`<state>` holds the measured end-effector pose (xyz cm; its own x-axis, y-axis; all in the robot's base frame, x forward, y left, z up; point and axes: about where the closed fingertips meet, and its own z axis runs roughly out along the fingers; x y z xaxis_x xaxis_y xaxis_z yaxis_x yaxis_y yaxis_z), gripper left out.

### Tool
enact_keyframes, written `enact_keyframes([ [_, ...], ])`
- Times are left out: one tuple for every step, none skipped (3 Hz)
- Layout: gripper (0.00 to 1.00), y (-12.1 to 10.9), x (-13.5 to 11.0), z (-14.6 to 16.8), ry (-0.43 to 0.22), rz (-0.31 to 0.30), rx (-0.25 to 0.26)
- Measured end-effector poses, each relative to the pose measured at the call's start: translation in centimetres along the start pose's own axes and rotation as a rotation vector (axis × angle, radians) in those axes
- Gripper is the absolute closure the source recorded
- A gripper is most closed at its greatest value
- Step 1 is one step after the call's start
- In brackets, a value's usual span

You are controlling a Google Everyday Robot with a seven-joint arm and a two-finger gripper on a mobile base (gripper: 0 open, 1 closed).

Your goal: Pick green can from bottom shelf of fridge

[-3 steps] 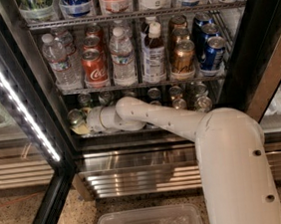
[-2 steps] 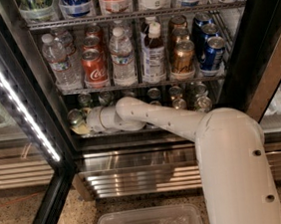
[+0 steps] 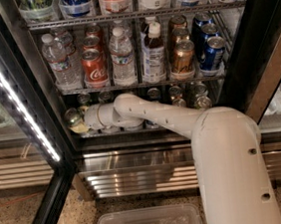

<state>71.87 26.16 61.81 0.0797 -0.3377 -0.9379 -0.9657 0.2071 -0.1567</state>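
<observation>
I hold the arm low and sideways to clear the rack above. The tool [image 3: 81, 124] is at the left end of the bottom shelf [image 3: 102, 133] in the fridge [image 3: 258, 36], just beside 1 green can [image 3: 73, 116]. Grip state: cannot tell.

- The fridge [image 3: 254, 47] holds stocked wire racks; a white light strip [image 3: 13, 92] runs along its left side.
- The white arm [image 3: 166, 116] reaches into the bottom shelf [image 3: 108, 134].
- The gripper [image 3: 80, 125] sits at the shelf's far left end.
- A green can [image 3: 72, 116] lies just beside the gripper, its silver top facing the camera.
- The rack above holds water bottles [image 3: 122, 58], a red can [image 3: 94, 68], a gold can [image 3: 182, 57] and a blue can [image 3: 212, 53].
</observation>
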Motion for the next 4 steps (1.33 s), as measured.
enact_keyframes([
  [1.0, -0.4, -3.2, -1.3, -0.033, -0.07, 0.004],
  [1.0, -0.6, -7.3, -4.8, -0.066, -0.147, 0.043],
  [1.0, -0.3, -6.8, -4.7, -0.066, -0.148, 0.044],
  [1.0, 0.6, -6.6, -8.1, -0.079, -0.083, 0.089],
])
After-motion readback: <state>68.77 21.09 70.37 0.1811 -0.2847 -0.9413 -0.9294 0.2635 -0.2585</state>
